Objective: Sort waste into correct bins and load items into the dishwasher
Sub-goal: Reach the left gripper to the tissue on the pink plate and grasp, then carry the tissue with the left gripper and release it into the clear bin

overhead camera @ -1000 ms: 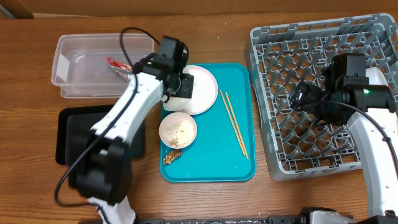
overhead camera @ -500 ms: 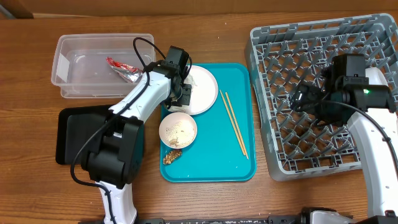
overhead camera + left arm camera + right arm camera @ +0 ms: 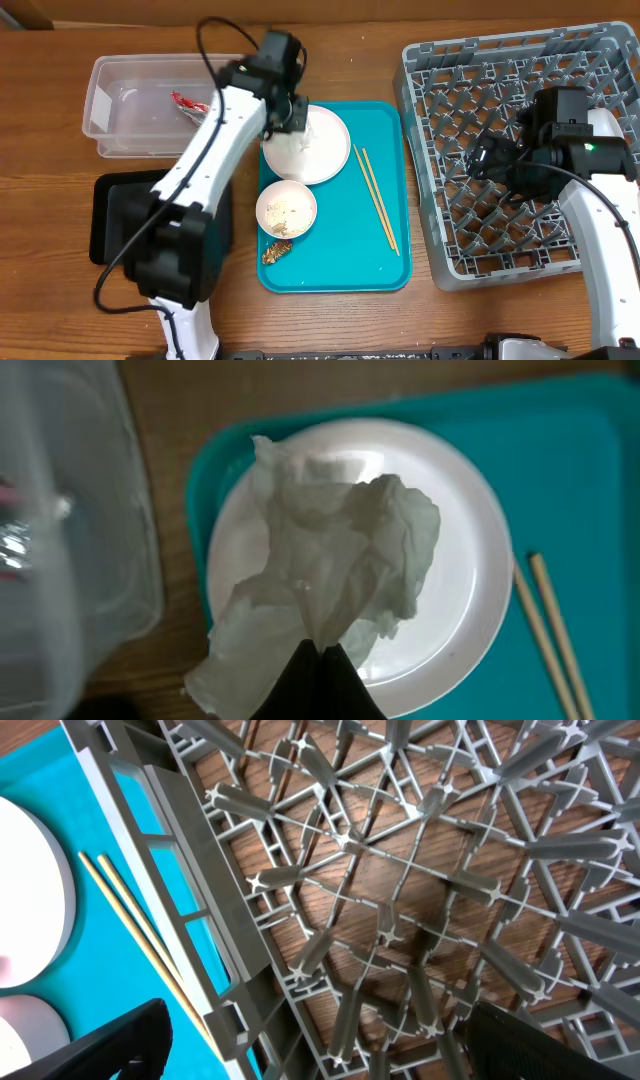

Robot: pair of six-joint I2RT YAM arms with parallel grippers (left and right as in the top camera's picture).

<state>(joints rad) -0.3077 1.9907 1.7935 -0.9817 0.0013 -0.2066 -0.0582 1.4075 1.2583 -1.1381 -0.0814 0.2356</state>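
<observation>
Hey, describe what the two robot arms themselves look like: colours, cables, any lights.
Both arms have white shells over black joints. The left arm carries a looping black cable; the right arm shows a small green light near its black wrist block. Fingers are black.

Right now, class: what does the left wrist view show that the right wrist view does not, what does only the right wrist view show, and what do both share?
Only the left wrist view: the crumpled napkin pinched in the shut left pincer, and the clear tub. Only the right wrist view: the grey dish rack beneath the open right pincer. Both: the white plate, the chopsticks and the teal tray.
</observation>
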